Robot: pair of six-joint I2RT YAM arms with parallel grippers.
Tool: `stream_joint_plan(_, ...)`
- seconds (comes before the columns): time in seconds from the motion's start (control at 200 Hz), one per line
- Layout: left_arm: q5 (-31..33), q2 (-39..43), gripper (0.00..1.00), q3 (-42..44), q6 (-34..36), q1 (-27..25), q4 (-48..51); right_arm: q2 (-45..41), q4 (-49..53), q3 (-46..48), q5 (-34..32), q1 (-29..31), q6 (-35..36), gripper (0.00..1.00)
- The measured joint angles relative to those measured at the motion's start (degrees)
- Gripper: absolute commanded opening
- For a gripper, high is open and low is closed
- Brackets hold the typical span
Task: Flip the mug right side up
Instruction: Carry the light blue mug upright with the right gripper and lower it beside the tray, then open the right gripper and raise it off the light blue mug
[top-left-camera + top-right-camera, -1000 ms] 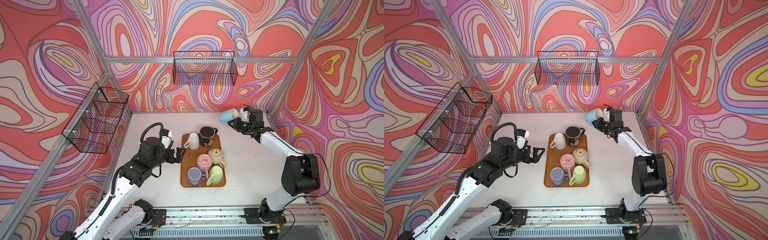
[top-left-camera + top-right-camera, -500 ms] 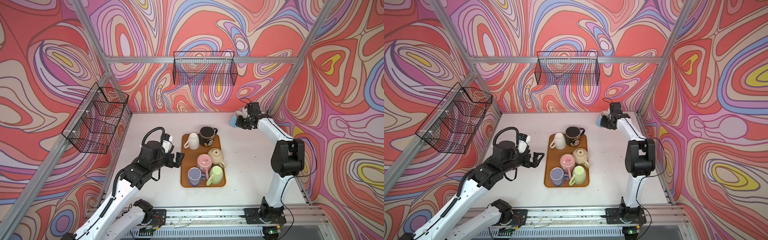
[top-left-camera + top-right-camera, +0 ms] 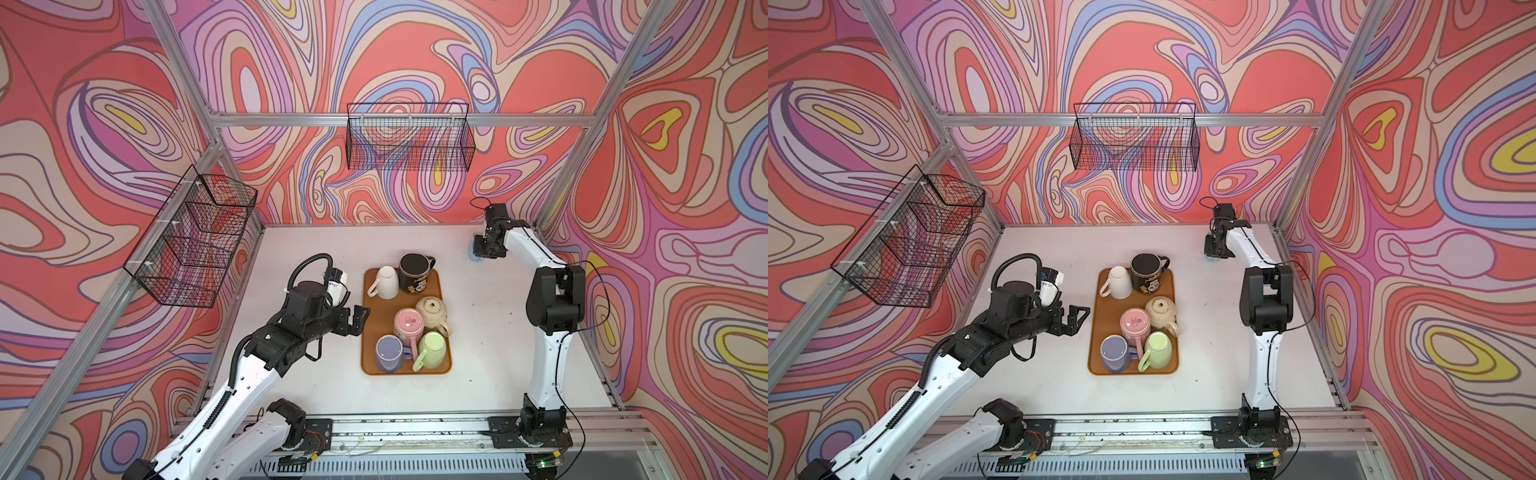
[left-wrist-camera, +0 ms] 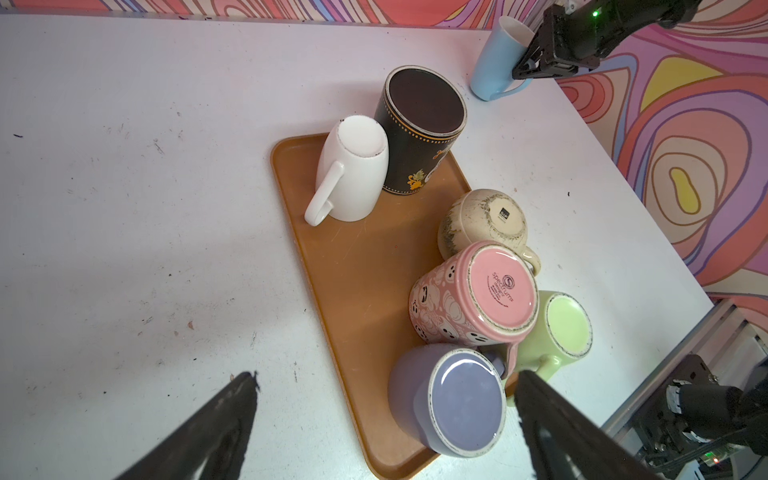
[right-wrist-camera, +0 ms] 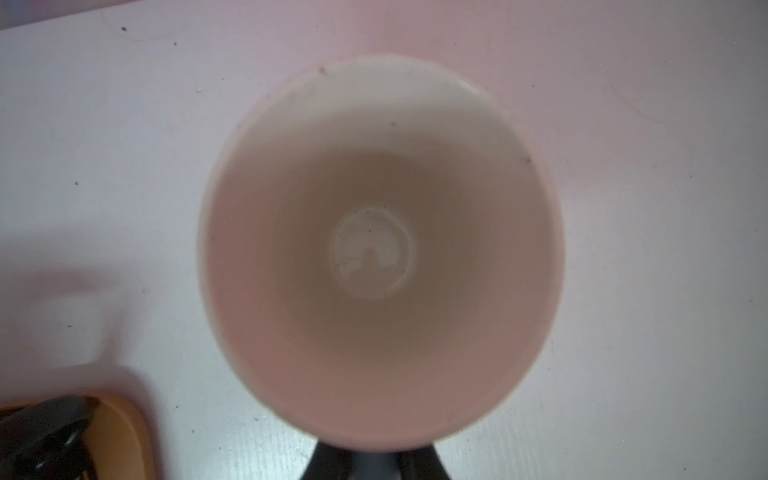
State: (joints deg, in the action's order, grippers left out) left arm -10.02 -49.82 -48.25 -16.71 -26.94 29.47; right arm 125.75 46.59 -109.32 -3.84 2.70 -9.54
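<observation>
Between right fingers [image 5: 328, 465]: handle of mouth-up blue mug [image 4: 494, 58], on table [image 4: 124, 187].

Both top views are bright, evenly lit and sharp; shadows on the white bench [image 3: 478, 332] are faint. The left wrist view is crisp at mid-distance, but the near jaws of the left gripper [image 4: 384, 376] blur into dark shapes. The right wrist view is soft throughout: the mug [image 5: 382, 249] interior looks pinkish and dim, and the tray [image 5: 124, 432] corner is smeared.

Top views overlook the whole table [image 3: 316, 249] — wrist cameras peer down close, sharing the tray [image 4: 349, 257].
</observation>
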Motion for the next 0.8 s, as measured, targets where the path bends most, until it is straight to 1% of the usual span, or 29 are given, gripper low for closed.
stream_joint_plan(0.185,0.0,-0.5,0.99,0.0,0.0,0.0,0.0,0.5,1.0,-0.7,-3.0,0.0,2.3,0.00)
stream_joint_plan(0.396,0.0,-0.6,0.99,0.0,0.0,0.0,0.0,0.7,1.0,-0.7,-4.3,0.0,3.6,0.00)
stream_joint_plan(0.486,0.0,-0.6,0.99,0.0,0.0,0.0,0.0,0.7,0.8,-0.7,-4.5,0.0,3.7,0.06)
stream_joint_plan(0.651,0.0,-0.6,0.99,0.0,0.0,0.0,0.0,0.7,-0.7,0.5,-4.5,0.0,3.7,0.25)
stream_joint_plan(0.801,0.0,-0.7,0.98,0.0,0.0,0.0,0.1,0.7,-1.6,2.1,-4.6,0.0,3.7,0.37)
